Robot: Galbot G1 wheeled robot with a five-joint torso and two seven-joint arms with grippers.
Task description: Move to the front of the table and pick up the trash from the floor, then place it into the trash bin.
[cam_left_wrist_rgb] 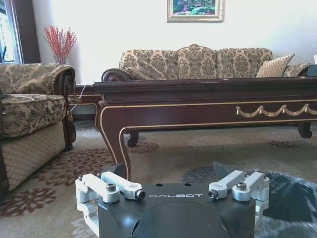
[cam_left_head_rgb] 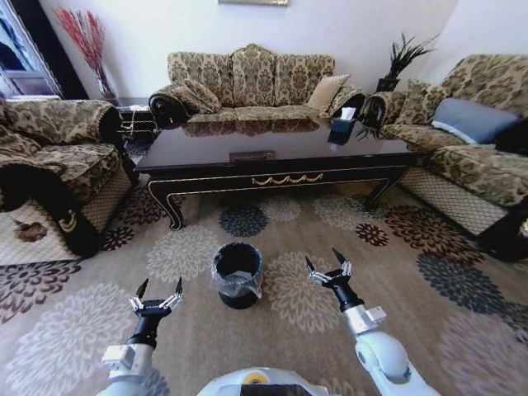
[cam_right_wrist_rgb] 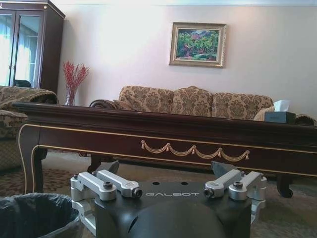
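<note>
— Closest to the camera, what do you see?

— Two arms reaching out low over the carpet [cam_left_head_rgb: 74,326]. On the left, the left gripper [cam_left_head_rgb: 157,290] hovers above a pale flower medallion, its two dark fingers spread wide with nothing between them.

— And to the right of it?

— The trash bin [cam_left_head_rgb: 238,275], a round black bucket with a crinkly liner folded over its rim. It stands upright on the carpet between the two grippers, a bit ahead of their tips and touching neither. From the left wrist camera its dark edge [cam_left_wrist_rgb: 290,196] sits just beside that gripper [cam_left_wrist_rgb: 174,194]; from the right wrist camera it [cam_right_wrist_rgb: 37,213] lies on the opposite side of the right gripper [cam_right_wrist_rgb: 171,192].

— How is the right gripper?

— The right gripper [cam_left_head_rgb: 327,266] is also spread wide and empty, held above the carpet just right of the bin.

— Where is the trash?

— I can't find a bottle or a paper wad on the stretch of carpet around the grippers.

— What lies beyond them?

— The table [cam_left_head_rgb: 272,161], long, dark and glossy, with a gold garland on its front rail and curved legs, stands straight ahead of both grippers, well past the bin. A dark tissue box [cam_left_head_rgb: 342,128] with white tissue rests on its top toward the far right end. Patterned sofas sit to the left, behind and to the right of the table.
</note>
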